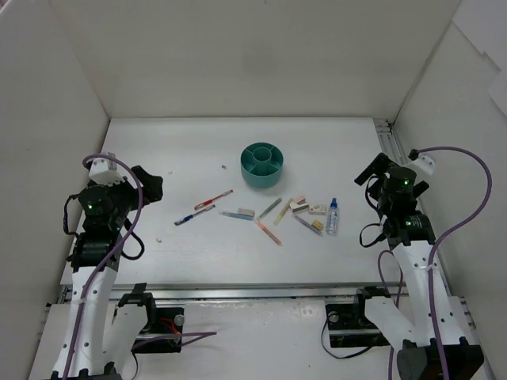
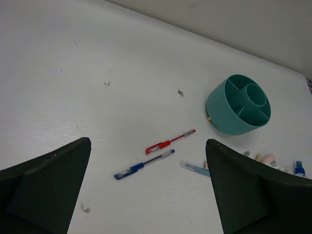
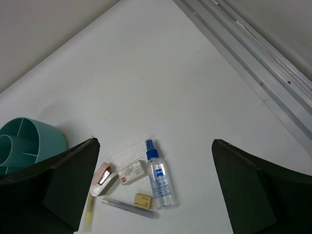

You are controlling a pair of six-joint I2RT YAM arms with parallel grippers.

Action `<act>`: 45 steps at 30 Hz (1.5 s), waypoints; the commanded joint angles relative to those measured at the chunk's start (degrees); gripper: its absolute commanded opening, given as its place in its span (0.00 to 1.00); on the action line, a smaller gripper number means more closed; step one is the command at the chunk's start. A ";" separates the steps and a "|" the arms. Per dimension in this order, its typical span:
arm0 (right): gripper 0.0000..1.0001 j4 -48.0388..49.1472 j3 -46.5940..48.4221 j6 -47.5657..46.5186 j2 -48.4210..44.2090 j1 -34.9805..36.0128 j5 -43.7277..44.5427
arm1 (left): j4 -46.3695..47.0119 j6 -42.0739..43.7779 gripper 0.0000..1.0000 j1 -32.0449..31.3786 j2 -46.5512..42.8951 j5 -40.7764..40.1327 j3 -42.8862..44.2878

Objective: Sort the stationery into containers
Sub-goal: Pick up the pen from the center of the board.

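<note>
Left tool and right tool: jaws wide apart, holding nothing. Red pen lies on the surface, near the teal organizer. Set the left tool across the barrel; grip mid-length.

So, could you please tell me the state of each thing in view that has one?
teal organizer: upright, compartments look empty.
red pen: lying flat, unsorted.
blue pen: lying flat, unsorted.
clear bottle: on its side, blue cap on.
left gripper: open, empty.
right gripper: open, empty.
</note>
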 commanded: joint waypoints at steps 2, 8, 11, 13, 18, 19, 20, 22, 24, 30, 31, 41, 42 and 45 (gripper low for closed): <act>0.98 2.08 3.22 -2.16 1.24 -0.03 -3.59 | 2.46 -0.27 1.00 0.07 0.40 1.48 -0.18; 0.98 1.73 3.75 -5.15 6.68 -0.03 -11.41 | 3.52 -0.28 1.00 0.07 2.59 3.85 -1.41; 0.98 1.38 4.45 -5.59 9.41 -0.03 -18.26 | 3.87 0.78 1.00 0.07 4.61 6.75 -1.67; 0.98 1.46 4.89 -5.94 10.64 -0.11 -22.22 | 4.04 1.92 1.00 -0.98 6.28 9.11 -1.76; 0.98 0.32 6.56 -8.49 15.91 1.28 -30.39 | 2.73 5.52 1.00 -7.30 14.72 8.34 0.16; 0.98 0.23 6.82 -9.71 16.88 3.64 -29.88 | 1.77 5.70 1.00 -8.18 16.12 6.08 0.69; 0.98 0.23 6.91 -10.68 17.32 5.23 -29.53 | 1.06 5.88 1.00 -8.98 18.75 4.57 1.31; 0.98 0.23 7.52 -13.40 18.90 10.57 -28.21 | -1.30 5.70 1.00 -11.17 21.14 0.98 3.15; 0.98 0.23 9.45 -18.57 20.57 17.50 -27.42 | -2.80 3.96 1.00 -11.71 23.43 -1.23 3.95; 0.98 1.11 18.49 -41.30 32.51 33.43 -27.06 | -2.63 -3.50 1.00 -12.32 21.15 -3.68 -2.02; 0.98 1.03 20.17 -43.98 36.62 34.41 -28.63 | -3.33 -4.48 1.00 -12.32 20.71 -4.49 -2.55; 0.98 -3.08 45.19 -65.92 60.02 41.00 -36.38 | -11.15 -11.08 1.00 -11.19 10.17 -11.08 -6.95; 0.98 -3.11 45.23 -65.98 61.52 41.02 -36.38 | -11.68 -11.08 1.00 -11.18 10.16 -11.17 -6.95; 0.98 -7.32 50.23 -74.66 66.78 42.68 -32.88 | -13.18 -12.22 1.00 -11.18 9.72 -10.91 -6.59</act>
